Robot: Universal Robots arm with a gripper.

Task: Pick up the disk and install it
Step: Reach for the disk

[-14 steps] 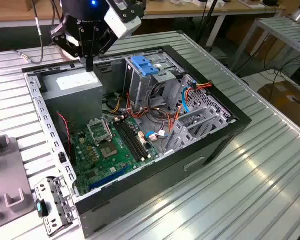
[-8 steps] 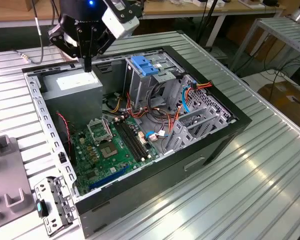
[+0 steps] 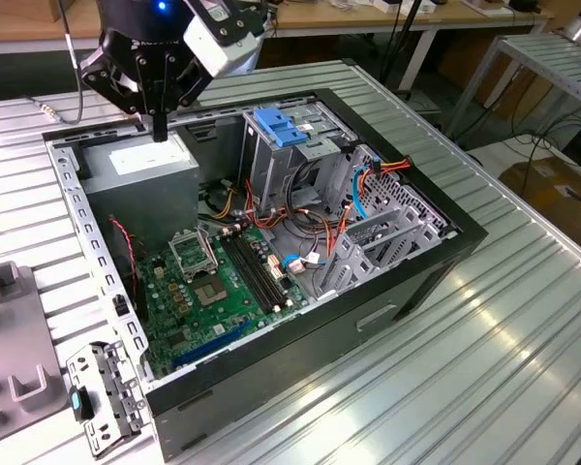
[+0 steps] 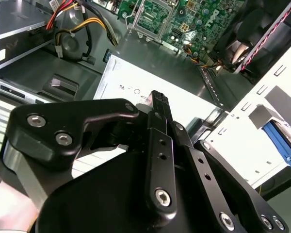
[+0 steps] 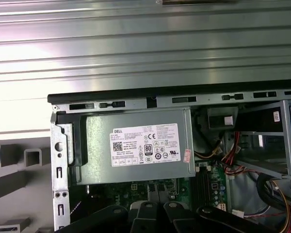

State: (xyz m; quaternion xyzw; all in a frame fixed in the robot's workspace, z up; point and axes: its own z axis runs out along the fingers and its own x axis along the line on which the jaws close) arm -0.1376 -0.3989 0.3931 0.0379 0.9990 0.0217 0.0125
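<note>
Exterior view: gripper (image 3: 159, 129) above power supply (image 3: 145, 172), near case (image 3: 368, 334) edge.

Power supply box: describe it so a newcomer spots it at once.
Start at the open computer case on the ribbed metal table. In its far corner on the exterior view's left, under the gripper, sits the power supply box. It is a plain grey block with a white sticker, unlike the green motherboard beside it.

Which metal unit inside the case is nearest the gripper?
The grey power-supply box with the white sticker; the gripper hangs right above it, while the blue-handled drive cage stands apart.
</note>
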